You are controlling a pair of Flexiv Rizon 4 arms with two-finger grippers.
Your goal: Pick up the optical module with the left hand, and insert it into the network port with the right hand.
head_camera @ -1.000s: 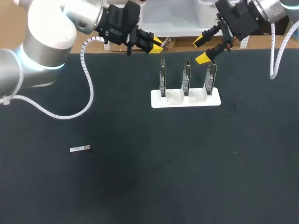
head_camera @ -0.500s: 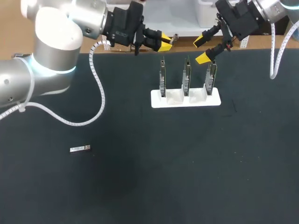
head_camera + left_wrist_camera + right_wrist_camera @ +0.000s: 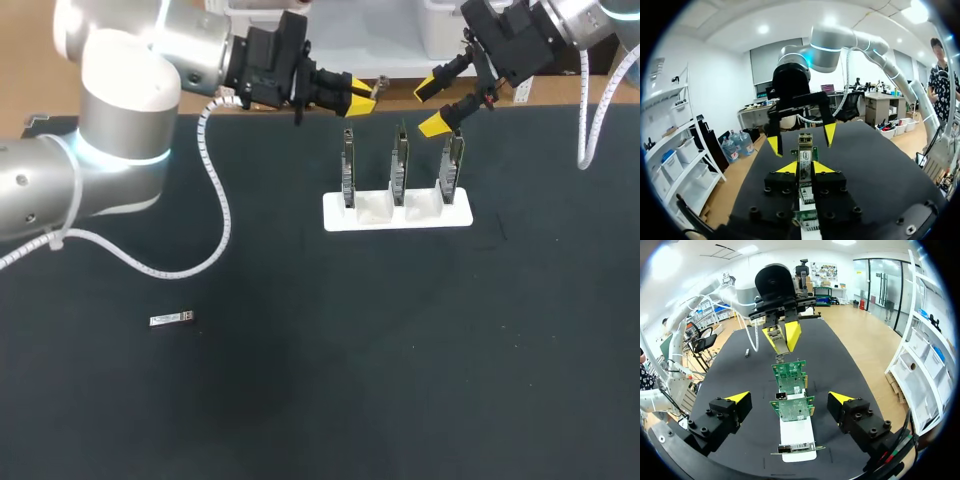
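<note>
Table: a black mat (image 3: 300, 380) carried a white card holder (image 3: 455, 217) with three upright network cards (image 3: 399, 165).
Left gripper (image 3: 358, 98): hung just behind the holder's left end, fingers narrow and clamped on the optical module (image 3: 805, 157), whose free end pointed towards the right gripper.
Right gripper (image 3: 430, 107): hovered above the holder's right end, fingers spread wide, holding nothing.
Second module (image 3: 172, 319): lay flat on the mat, well apart from the holder, off its front left.
Done: the left-hand pickup looked complete.
Left: the pass to the right gripper and the insertion; the ports themselves were too small to judge.
</note>
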